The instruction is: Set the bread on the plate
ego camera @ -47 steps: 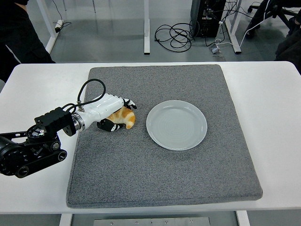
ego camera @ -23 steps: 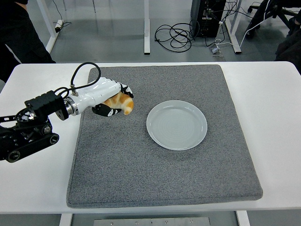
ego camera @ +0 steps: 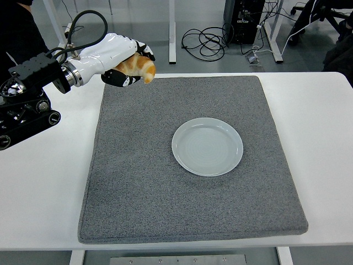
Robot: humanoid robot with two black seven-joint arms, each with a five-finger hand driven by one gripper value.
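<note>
My left hand [ego camera: 128, 65] is raised high over the far left corner of the grey mat [ego camera: 165, 199], with its fingers curled around a golden-brown piece of bread [ego camera: 139, 67]. The bread sticks out to the right of the white and black hand. A pale grey round plate [ego camera: 207, 146] lies flat on the mat, right of centre, well below and to the right of the bread. Nothing lies on the plate. My right arm is out of view.
The grey mat covers most of the white table [ego camera: 320, 121]. My left arm's black forearm [ego camera: 25, 105] hangs over the table's left side. Beyond the far edge are cables [ego camera: 204, 41] on the floor and desk legs; a person's dark clothing [ego camera: 22, 38] shows at top left.
My left hand has lifted the bread off the mat, rising and moving away toward the far left corner. The plate has not moved.
</note>
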